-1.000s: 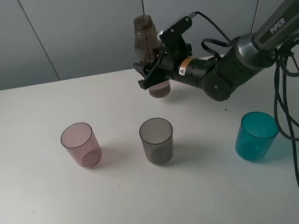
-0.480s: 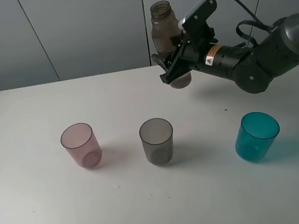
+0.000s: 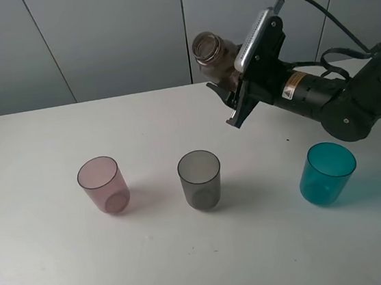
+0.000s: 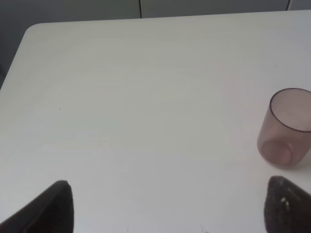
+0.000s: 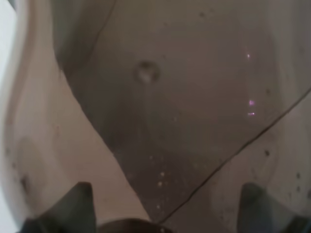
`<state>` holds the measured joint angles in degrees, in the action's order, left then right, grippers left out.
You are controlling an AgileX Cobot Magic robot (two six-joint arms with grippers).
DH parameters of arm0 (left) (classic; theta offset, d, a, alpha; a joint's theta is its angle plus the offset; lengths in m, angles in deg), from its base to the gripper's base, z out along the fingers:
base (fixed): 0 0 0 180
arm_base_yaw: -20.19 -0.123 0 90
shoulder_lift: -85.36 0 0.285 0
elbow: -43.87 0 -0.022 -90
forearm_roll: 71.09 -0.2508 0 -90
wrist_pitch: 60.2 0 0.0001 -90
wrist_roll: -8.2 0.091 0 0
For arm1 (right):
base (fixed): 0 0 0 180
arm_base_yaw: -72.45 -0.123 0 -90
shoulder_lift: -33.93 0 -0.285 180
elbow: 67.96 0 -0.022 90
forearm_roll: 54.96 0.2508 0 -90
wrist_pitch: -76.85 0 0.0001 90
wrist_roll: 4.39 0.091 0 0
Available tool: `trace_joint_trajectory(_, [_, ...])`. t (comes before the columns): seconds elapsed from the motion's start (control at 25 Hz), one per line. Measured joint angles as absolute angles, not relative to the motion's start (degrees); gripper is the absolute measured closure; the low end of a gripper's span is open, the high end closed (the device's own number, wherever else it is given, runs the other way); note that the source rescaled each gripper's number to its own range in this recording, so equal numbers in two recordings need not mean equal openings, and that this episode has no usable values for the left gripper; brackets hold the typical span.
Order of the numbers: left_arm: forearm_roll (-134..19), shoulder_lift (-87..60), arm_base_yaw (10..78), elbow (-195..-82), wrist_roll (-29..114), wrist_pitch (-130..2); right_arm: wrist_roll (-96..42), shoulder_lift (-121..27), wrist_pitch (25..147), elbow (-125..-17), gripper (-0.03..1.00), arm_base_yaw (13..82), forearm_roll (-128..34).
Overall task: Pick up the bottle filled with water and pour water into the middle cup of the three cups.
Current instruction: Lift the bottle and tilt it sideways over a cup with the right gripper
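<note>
Gripping the bottle (image 3: 212,52) aloft, the right claw (image 3: 230,102) holds it tilted leftward.

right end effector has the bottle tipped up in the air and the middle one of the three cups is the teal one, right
Not quite. The middle cup is the grey cup; the teal cup stands at the right end of the row, as the exterior high view shows. The rest holds: the right end effector has the bottle tipped in the air.
</note>
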<state>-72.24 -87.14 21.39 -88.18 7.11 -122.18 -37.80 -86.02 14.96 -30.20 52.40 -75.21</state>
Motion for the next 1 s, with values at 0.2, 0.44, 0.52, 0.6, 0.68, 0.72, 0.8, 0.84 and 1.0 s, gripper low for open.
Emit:
trace_joint_trajectory(0.2, [-72.24,-87.14,21.39,-88.18,7.11,-122.18,-46.44,-85.99,14.84,-29.96,0.97,52.40,-75.34])
trace_joint_trajectory(0.44, [-72.24,-87.14,21.39,-88.18,7.11,-122.18,-55.42,-85.99,14.84,-29.96,0.97,52.40,-76.39])
trace_joint_trajectory(0.52, [-72.24,-87.14,21.39,-88.18,7.11,-122.18,-58.07,-85.99,14.84,-29.96,0.97,52.40,-76.63])
trace_joint_trajectory(0.6, [-72.24,-87.14,21.39,-88.18,7.11,-122.18,-60.65,-85.99,14.84,-29.96,0.97,52.40,-76.72])
trace_joint_trajectory(0.68, [-72.24,-87.14,21.39,-88.18,7.11,-122.18,-62.84,-85.91,14.84,-29.87,0.97,52.40,-76.77])
trace_joint_trajectory(0.72, [-72.24,-87.14,21.39,-88.18,7.11,-122.18,-63.90,-85.91,14.84,-29.62,0.97,52.40,-76.77])
trace_joint_trajectory(0.8, [-72.24,-87.14,21.39,-88.18,7.11,-122.18,-65.47,-85.91,14.84,-28.71,0.97,52.40,-76.77])
trace_joint_trajectory(0.84, [-72.24,-87.14,21.39,-88.18,7.11,-122.18,-66.19,-85.91,14.84,-28.30,0.97,52.40,-76.77])
trace_joint_trajectory(1.0, [-72.24,-87.14,21.39,-88.18,7.11,-122.18,-69.40,-85.91,14.84,-26.34,0.97,52.54,-76.67])
